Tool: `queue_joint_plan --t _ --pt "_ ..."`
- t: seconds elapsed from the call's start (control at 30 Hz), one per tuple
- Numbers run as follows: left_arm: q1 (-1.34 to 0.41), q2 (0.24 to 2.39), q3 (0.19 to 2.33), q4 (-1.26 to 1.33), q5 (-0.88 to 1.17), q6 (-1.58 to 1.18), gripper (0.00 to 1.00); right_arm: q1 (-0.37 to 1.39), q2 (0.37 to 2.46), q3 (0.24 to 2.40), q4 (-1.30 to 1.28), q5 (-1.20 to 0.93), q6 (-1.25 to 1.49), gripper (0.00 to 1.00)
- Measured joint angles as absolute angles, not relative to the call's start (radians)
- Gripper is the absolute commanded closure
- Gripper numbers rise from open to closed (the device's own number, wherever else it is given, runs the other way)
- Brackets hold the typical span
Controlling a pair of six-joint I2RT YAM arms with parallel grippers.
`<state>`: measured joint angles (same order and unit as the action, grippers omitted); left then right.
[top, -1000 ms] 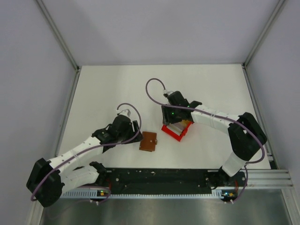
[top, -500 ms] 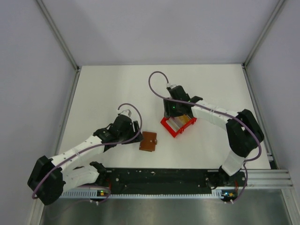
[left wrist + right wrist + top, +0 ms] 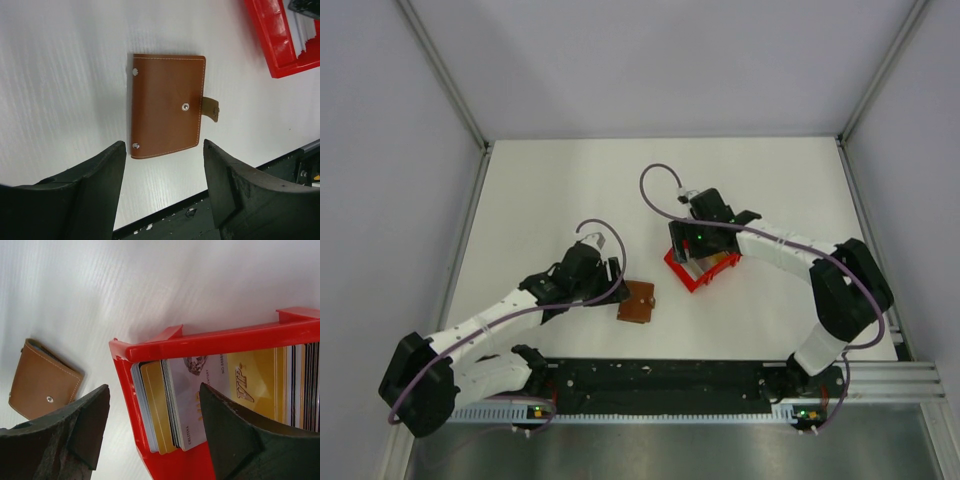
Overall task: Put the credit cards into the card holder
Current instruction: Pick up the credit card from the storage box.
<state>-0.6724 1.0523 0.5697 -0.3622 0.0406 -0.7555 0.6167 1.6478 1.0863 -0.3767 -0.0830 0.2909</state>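
The left gripper (image 3: 163,152) sits at lower centre of the top view, just left of the card holder (image 3: 167,105), with its jaws spread and holding nothing. The card holder lies flat and folded shut on the table (image 3: 540,200), apart from both grippers. Farther up, at frame centre, the right gripper (image 3: 154,395) is released above a corner of the red box (image 3: 200,342). The cards (image 3: 192,400) stand on edge inside the box, none grasped.

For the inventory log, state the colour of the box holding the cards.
The box is red, clearest in the right wrist view.
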Motion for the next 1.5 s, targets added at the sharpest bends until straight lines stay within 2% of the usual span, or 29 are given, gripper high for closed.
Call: queue_joint_plan --t 0.43,0.57,0.93,1.0,1.13,1.23,1.5 --pt "-0.673 1.122 0.606 -0.242 0.151 -0.721 0.32 0.597 1.657 1.060 -0.389 -0.151 0.261 0.27" --pt "-0.673 1.122 0.606 -0.236 0.160 -0.720 0.32 0.593 1.659 1.060 -0.386 -0.167 0.262 0.31" --pt "-0.673 1.141 0.606 -0.225 0.165 -0.722 0.32 0.592 1.659 1.060 -0.386 -0.215 0.274 0.53" --pt "-0.673 1.150 0.606 -0.220 0.169 -0.723 0.32 0.592 1.659 1.060 -0.386 -0.220 0.276 0.53" --pt "-0.673 1.176 0.606 -0.182 0.189 -0.727 0.32 0.592 1.659 1.060 -0.386 -0.228 0.282 0.43" --pt "-0.673 1.224 0.630 -0.157 0.216 -0.727 0.32 0.591 1.659 1.060 -0.386 -0.224 0.284 0.40" --pt "-0.695 1.374 0.729 -0.033 0.293 -0.743 0.35 0.567 1.662 1.060 -0.386 -0.215 0.278 0.37"
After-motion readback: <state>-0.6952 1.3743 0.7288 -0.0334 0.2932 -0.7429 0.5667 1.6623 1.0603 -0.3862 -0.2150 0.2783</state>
